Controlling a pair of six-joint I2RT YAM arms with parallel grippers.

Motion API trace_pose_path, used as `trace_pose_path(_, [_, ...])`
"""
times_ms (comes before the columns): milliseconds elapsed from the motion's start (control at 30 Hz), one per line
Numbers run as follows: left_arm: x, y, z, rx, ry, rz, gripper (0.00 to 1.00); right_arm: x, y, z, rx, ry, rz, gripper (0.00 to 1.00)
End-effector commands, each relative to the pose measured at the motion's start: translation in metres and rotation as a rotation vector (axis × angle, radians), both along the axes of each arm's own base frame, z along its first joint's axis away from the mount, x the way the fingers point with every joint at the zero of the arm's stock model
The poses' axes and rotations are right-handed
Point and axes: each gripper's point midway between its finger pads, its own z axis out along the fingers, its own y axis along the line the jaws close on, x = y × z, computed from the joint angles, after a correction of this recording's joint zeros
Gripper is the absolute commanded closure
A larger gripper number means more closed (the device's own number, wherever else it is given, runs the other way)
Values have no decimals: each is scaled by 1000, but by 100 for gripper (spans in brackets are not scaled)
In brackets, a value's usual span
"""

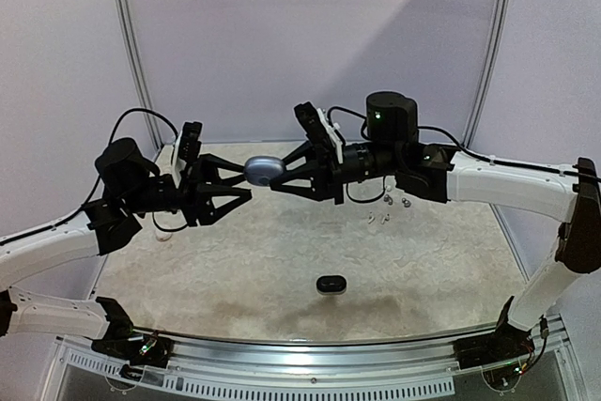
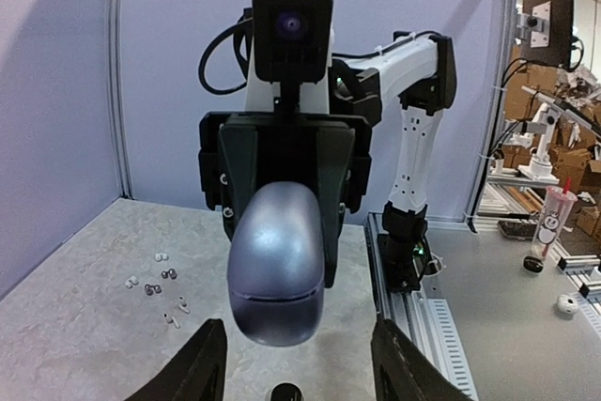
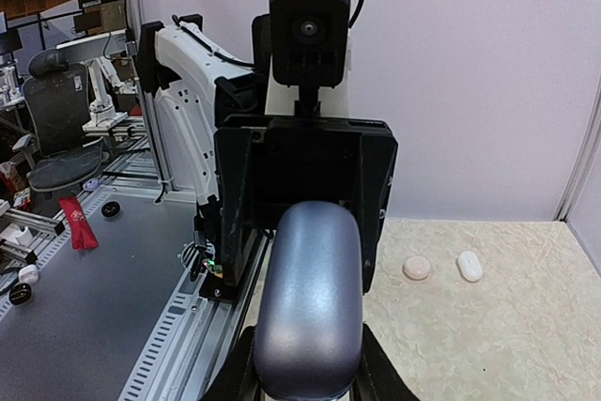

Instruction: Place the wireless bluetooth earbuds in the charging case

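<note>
Silvery-grey and egg-smooth, the charging case (image 1: 266,171) hangs in mid-air above the marbled beige tabletop (image 1: 235,269), with a gripper at each end. The right gripper (image 1: 274,176) is clamped on it, its two fingers pressed against the case's sides in the right wrist view. The left gripper (image 1: 249,185) meets it head on from the opposite end. Its fingers (image 2: 208,363) stand spread around the case's tip, with a gap showing on one side, so this tool is not clenched on anything. A seam runs across the end of the case that faces the left wrist camera. The lid sits closed, so what it holds cannot be seen. In both wrist views the case and the opposing gripper block most of the table behind them. The earbuds (image 2: 151,288), a loose scatter of white and grey beads, lie on the tabletop below the case and off toward the right arm's side, well apart from it. A small black case (image 1: 331,284) sits on the table below the grey one and nearer the arm bases. It looks shut, its contents hidden. On the left arm's side of the grey case, two pale oval pieces (image 3: 416,268) rest side by side near the lilac side wall.
</note>
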Motion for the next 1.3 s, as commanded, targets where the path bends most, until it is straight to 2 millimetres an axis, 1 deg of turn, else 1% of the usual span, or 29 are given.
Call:
trace_pose_path(0, [-3,-5,0,-15,-6,-2,48,-4,7,10,28,-21,28,100])
trace_pose_path(133, [-4,-8,4,-19,-28,-1,52,-2,9,7,15,-10,20,100])
trace_pose_path(200, [-5,-10,3,-17,-26,-8,58,-3,9,6,14,-9,22,100])
trace_pose_path(300, [-6,-11,2,-15,-27,-10,70,-2,9,6,14,-9,21,100])
trace_pose_path(367, [-5,-12,3,-16,-29,-6,81,-2,8,7,15,-11,20,100])
trace_pose_path(400, [-5,-12,3,-15,-27,-5,84,-3,8,7,14,-11,20,100])
trace_pose_path(500, [-5,-12,5,-18,-31,-3,85,-2,8,6,7,-10,15,100])
trace_pose_path(533, [-5,-12,5,-18,-31,-4,83,-2,9,4,4,-9,14,100])
trace_pose_path(600, [-5,-13,6,-18,-30,-7,75,-1,9,3,-1,-8,12,100])
trace_pose_path(667, [-5,-14,7,-17,-29,-12,68,-1,9,2,-1,-12,12,100])
trace_pose_path(800, [-5,-17,7,-19,-24,-18,64,-1,9,4,3,-22,10,100])
trace_pose_path(867, [-6,-18,7,-20,-26,-22,67,0,9,4,1,-25,9,100])
trace_pose_path(967, [-5,-19,8,-19,-24,-21,73,1,9,3,-7,-25,4,100])
trace_pose_path(1133, [-4,-20,9,-17,-20,-18,73,4,9,-4,-31,-26,-8,100])
trace_pose_path(1267, [-4,-20,10,-15,-23,-22,81,4,10,-7,-37,-29,-10,100])
